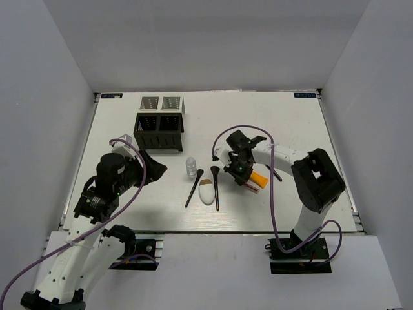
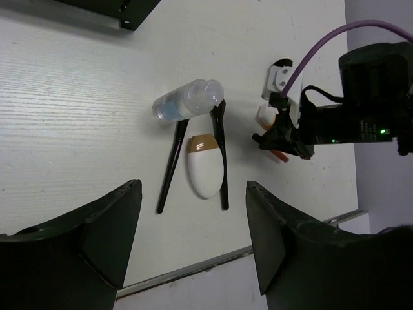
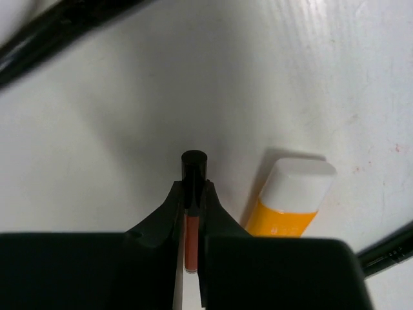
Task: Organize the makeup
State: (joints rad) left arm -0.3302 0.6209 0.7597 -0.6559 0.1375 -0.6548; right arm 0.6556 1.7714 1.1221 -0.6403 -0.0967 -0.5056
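Note:
My right gripper (image 3: pixel 193 187) is shut on a red-black stick (image 3: pixel 192 213), its black cap poking out past the fingertips just above the table. The orange white-capped tube (image 3: pixel 292 200) lies right beside it; it shows in the top view (image 1: pixel 257 178) under the right gripper (image 1: pixel 239 169). A tiny clear bottle (image 1: pixel 191 167), two black-handled brushes (image 1: pixel 193 187) and the white egg-shaped sponge (image 1: pixel 206 191) lie mid-table; the left wrist view shows the bottle (image 2: pixel 187 100), the sponge (image 2: pixel 203 166) and a brush (image 2: pixel 171 169). My left gripper (image 2: pixel 193 239) is open and empty, left of them.
The black perforated compartment box (image 1: pixel 159 129) stands at the back left, with its corner in the left wrist view (image 2: pixel 129 10). Another black brush (image 1: pixel 273 172) lies to the right of the right gripper. The table's near edge (image 2: pixel 213 265) runs well in front of the left fingers.

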